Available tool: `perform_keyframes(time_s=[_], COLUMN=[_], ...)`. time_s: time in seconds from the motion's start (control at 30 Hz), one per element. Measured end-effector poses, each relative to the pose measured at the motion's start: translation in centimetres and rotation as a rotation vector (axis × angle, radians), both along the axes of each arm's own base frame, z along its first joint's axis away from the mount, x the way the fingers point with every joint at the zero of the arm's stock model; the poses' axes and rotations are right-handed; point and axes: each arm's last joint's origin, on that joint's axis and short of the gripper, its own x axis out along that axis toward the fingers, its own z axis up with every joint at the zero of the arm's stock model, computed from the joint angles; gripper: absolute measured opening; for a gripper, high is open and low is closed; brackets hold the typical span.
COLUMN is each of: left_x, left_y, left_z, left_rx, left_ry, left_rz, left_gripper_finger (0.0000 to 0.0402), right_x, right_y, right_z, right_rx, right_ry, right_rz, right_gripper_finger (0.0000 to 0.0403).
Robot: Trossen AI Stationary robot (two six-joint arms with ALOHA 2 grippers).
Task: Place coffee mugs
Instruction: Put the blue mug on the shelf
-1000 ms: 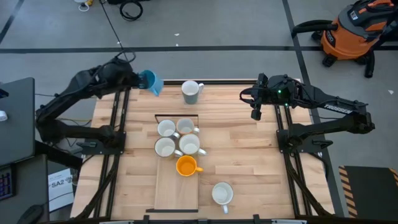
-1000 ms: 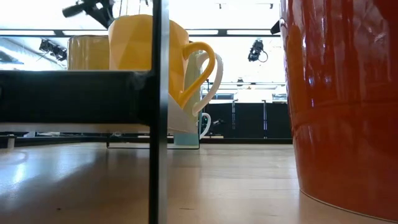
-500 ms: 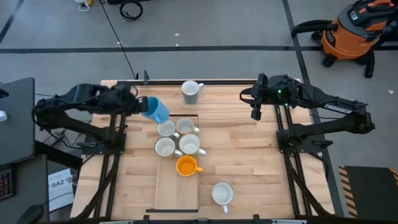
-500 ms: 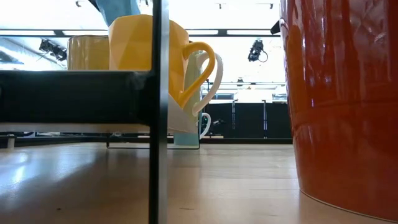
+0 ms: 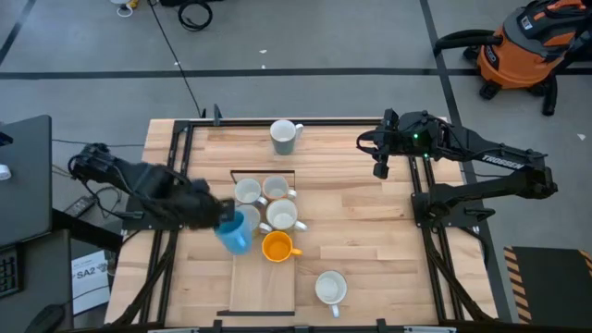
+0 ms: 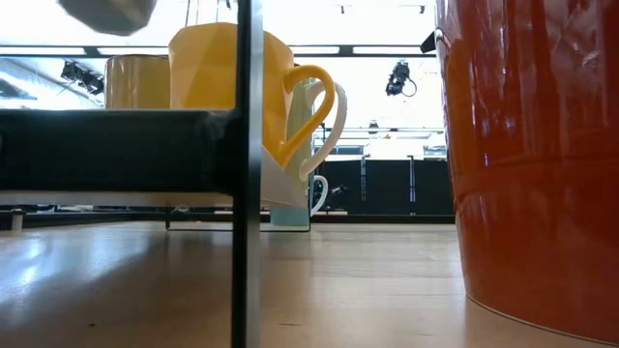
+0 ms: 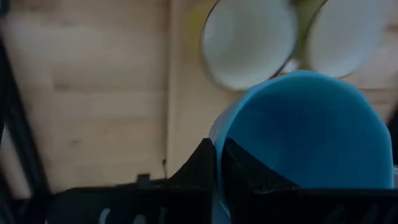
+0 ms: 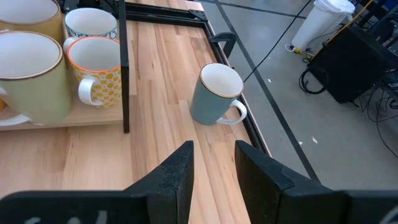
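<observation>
At centre left of the high view, the left gripper [image 5: 216,218] is pinching the rim of the bright blue mug [image 5: 235,231] between closed fingers, holding it over the wooden tray [image 5: 262,277] beside four pale mugs [image 5: 265,203] and the orange mug [image 5: 277,247]. At upper right, the right gripper [image 5: 380,168] is hovering with fingers slightly apart and empty. One greyish mug [image 5: 285,136] is standing at top centre, one white mug [image 5: 331,289] at the bottom.

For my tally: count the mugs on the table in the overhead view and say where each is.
8, though one could be hidden. Four pale mugs cluster mid-table; orange mug in front of them; blue mug in the left gripper; greyish mug at the far edge; white mug near the front.
</observation>
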Motion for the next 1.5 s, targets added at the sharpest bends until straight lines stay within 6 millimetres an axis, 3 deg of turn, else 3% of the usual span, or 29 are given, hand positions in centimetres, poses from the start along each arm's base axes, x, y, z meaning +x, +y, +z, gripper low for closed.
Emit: perform_keyframes(time_s=[0.43, 0.73, 1.0, 1.5], left_x=[1.8, 4.0, 5.4, 6.5], left_y=[-5.2, -7.0, -7.9, -7.8], left_z=[-3.3, -6.5, -8.8, -10.2], left_rx=[0.008, 0.081, 0.128, 0.171], left_ry=[0.164, 0.270, 0.338, 0.372], left_rz=[0.043, 0.056, 0.073, 0.119], left_gripper_finger=[0.0020, 0.0025, 0.0025, 0.0025], right_x=[0.0, 0.0, 0.0, 0.0], right_y=[0.0, 0.0, 0.0, 0.0], right_z=[0.0, 0.0, 0.0, 0.0], right_rx=[0.000, 0.000, -0.001, -0.001], right_ry=[-0.001, -0.001, -0.001, -0.002], right_rz=[0.000, 0.000, 0.000, 0.000], right_gripper_finger=[0.0122, 0.0122, 0.0122, 0.0122])
